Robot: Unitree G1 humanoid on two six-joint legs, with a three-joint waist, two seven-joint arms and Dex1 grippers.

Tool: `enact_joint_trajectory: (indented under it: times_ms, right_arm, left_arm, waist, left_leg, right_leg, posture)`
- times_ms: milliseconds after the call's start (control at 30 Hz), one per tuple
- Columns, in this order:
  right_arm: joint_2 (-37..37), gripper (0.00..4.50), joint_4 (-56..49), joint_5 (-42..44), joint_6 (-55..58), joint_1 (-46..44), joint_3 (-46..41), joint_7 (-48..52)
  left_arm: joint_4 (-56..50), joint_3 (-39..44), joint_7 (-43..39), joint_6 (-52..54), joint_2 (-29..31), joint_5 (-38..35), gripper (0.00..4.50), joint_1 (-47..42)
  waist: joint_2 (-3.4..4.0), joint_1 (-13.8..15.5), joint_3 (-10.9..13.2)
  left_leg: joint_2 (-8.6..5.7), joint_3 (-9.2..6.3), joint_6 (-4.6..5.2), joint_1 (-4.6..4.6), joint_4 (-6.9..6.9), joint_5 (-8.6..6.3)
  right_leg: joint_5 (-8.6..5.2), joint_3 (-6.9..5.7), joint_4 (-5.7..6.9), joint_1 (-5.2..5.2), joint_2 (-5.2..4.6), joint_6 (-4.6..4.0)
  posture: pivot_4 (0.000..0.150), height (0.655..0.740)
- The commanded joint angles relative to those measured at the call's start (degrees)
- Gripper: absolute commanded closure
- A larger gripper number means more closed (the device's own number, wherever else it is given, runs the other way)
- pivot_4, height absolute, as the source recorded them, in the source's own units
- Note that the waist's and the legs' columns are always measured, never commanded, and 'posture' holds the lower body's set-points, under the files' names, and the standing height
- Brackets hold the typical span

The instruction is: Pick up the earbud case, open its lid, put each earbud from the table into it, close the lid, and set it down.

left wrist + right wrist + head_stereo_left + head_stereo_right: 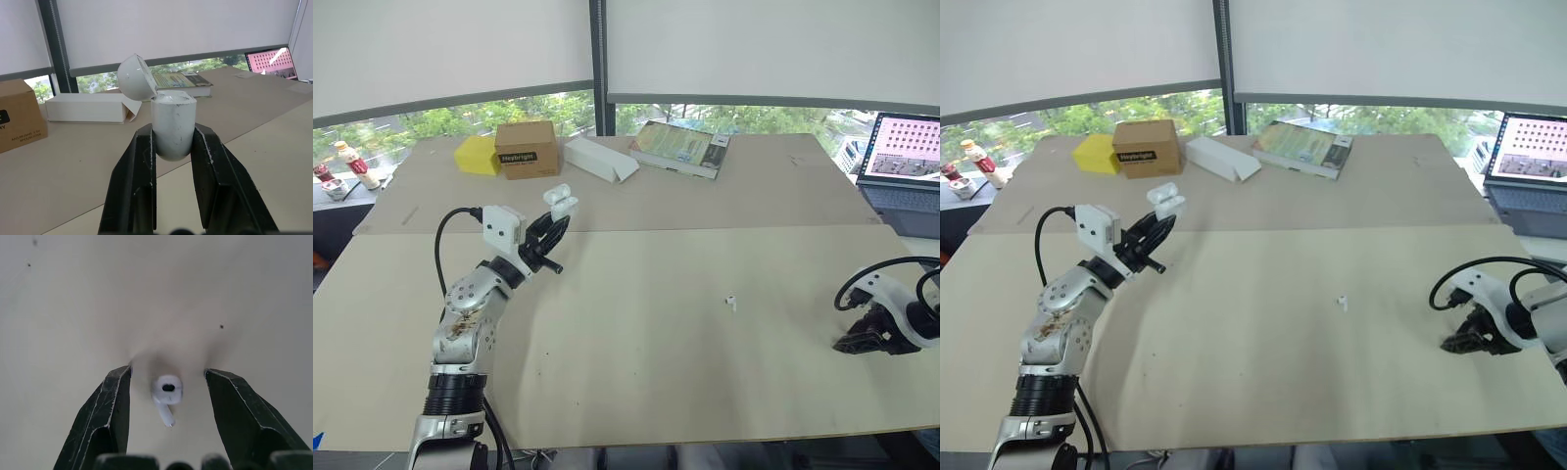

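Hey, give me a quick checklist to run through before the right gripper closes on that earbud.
1. ok: case clamped in left gripper.
2. ok: lid open.
3. ok: right gripper open.
4. ok: earbud lies between its fingers, gaps on both sides.
5. ok: second earbud lies on the table, apart from both grippers.
6. cannot tell: whether the case is empty inside.
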Motion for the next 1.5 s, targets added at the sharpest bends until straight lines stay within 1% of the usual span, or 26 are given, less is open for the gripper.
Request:
enact_joint_trajectory:
  times_ms: [33,167,500,800,900,1000,1067,1200,1300,1400,1467,1500]
  right_arm:
    - [-1.0,1.83,-1.0,0.8,0.5,1.4,-1.6,-0.7]
    - [-1.6,1.83,-1.2,0.3,-1.0,2.8,-1.7,-1.0]
    - [-3.0,1.83,-2.2,0.7,-0.9,5.5,-2.8,-0.6]
    - [-1.4,1.83,-2.2,1.2,-0.8,4.9,-3.0,-2.5]
    - [-1.2,2.68,-2.9,1.6,-0.4,5.0,-2.9,-2.5]
    - [-1.1,3.66,-3.2,2.1,-0.4,4.9,-2.8,-2.6]
    - [-1.0,4.14,-3.4,2.3,-0.3,4.8,-2.8,-2.6]
    - [-0.8,4.14,-4.1,3.5,0.1,4.4,-3.4,-2.4]
    - [2.2,4.14,-8.2,9.1,0.9,0.9,-5.8,0.3]
    - [9.3,4.14,-11.1,14.1,2.0,-8.1,-8.7,-2.3]
    - [16.9,4.14,-12.5,16.7,3.5,-15.3,-11.6,-9.7]
    - [20.7,4.14,-13.4,18.6,6.2,-18.4,-13.5,-13.3]
  left_arm:
    - [-2.2,0.3,0.1,-0.7,0.4,-0.1,4.0,-0.2]
    - [-2.3,0.3,0.2,-0.6,0.4,-0.1,4.0,-0.2]
    - [-2.5,0.2,0.0,-0.6,0.4,-0.1,4.0,0.1]
    - [-2.4,0.0,-0.1,-0.7,0.3,-0.1,4.0,-0.1]
    - [-2.4,0.1,0.0,-0.7,0.4,0.0,4.0,-0.1]
    - [-2.6,0.1,0.0,-0.6,0.5,0.0,4.0,0.1]
    - [-2.7,0.0,0.0,-0.7,0.5,0.1,4.0,0.3]
    - [-2.3,0.0,-0.2,-1.1,0.6,0.3,4.0,0.3]
    - [-2.1,0.0,-0.5,-1.3,0.7,0.3,4.0,0.2]
    - [-1.9,-0.8,-1.4,-1.9,0.9,0.5,4.0,0.0]
    - [-1.4,-1.3,-1.8,-2.0,0.7,0.4,4.0,-0.8]
    - [-1.2,-1.5,-2.0,-2.0,0.6,0.3,4.0,-1.3]
  waist:
    - [0.0,0.1,0.0]
    - [0.0,0.2,0.0]
    - [0.0,0.4,0.0]
    - [0.0,0.3,0.0]
    - [0.0,0.2,0.0]
    - [0.0,0.2,0.0]
    - [0.0,0.2,0.0]
    - [0.0,0.2,0.0]
    - [-0.01,-0.1,0.0]
    - [0.02,-1.4,0.0]
    - [0.04,-1.3,0.0]
    - [0.04,-1.3,0.0]
  left_leg:
    - [0.0,0.0,0.0,0.0,0.01,0.0]
    - [0.0,-0.01,0.01,0.0,0.01,0.0]
    - [-0.02,-0.03,0.01,0.0,0.01,-0.01]
    - [-0.02,-0.03,0.01,0.0,0.01,0.0]
    - [-0.02,-0.03,0.01,0.0,0.01,0.0]
    - [-0.01,-0.03,0.01,0.0,0.01,0.0]
    - [-0.01,-0.03,0.01,0.0,0.02,0.0]
    - [-0.01,-0.03,0.01,0.0,0.01,-0.01]
    - [0.0,-0.03,0.01,0.0,0.01,-0.01]
    - [0.03,0.0,-0.01,0.04,-0.02,0.01]
    - [0.01,-0.03,-0.02,0.04,-0.04,0.01]
    - [0.02,-0.04,-0.03,0.02,-0.03,0.02]
  right_leg:
    - [0.0,-0.01,0.0,0.01,0.0,0.0]
    - [0.0,-0.01,-0.01,0.03,-0.01,0.01]
    - [0.0,-0.05,-0.01,0.04,-0.02,0.01]
    - [0.0,-0.05,-0.01,0.05,-0.01,0.01]
    - [0.0,-0.05,-0.01,0.05,-0.01,0.01]
    - [0.0,-0.05,-0.01,0.05,-0.01,0.01]
    - [0.0,-0.05,-0.01,0.05,-0.01,0.01]
    - [0.0,-0.05,-0.01,0.04,0.0,0.01]
    - [0.0,-0.04,-0.01,0.04,0.01,0.01]
    - [0.01,0.05,0.02,0.01,0.06,0.0]
    - [0.0,0.04,0.07,-0.02,0.06,0.0]
    - [0.0,0.02,0.08,-0.06,0.07,0.0]
  posture:
    - [0.15,0.74]
    - [0.15,0.74]
    - [0.15,0.74]
    - [0.15,0.74]
    - [0.15,0.74]
    - [0.15,0.74]
    - [0.15,0.74]
    - [0.15,0.74]
    - [0.15,0.74]
    - [0.15,0.74]
    - [0.15,0.74]
    - [0.15,0.74]
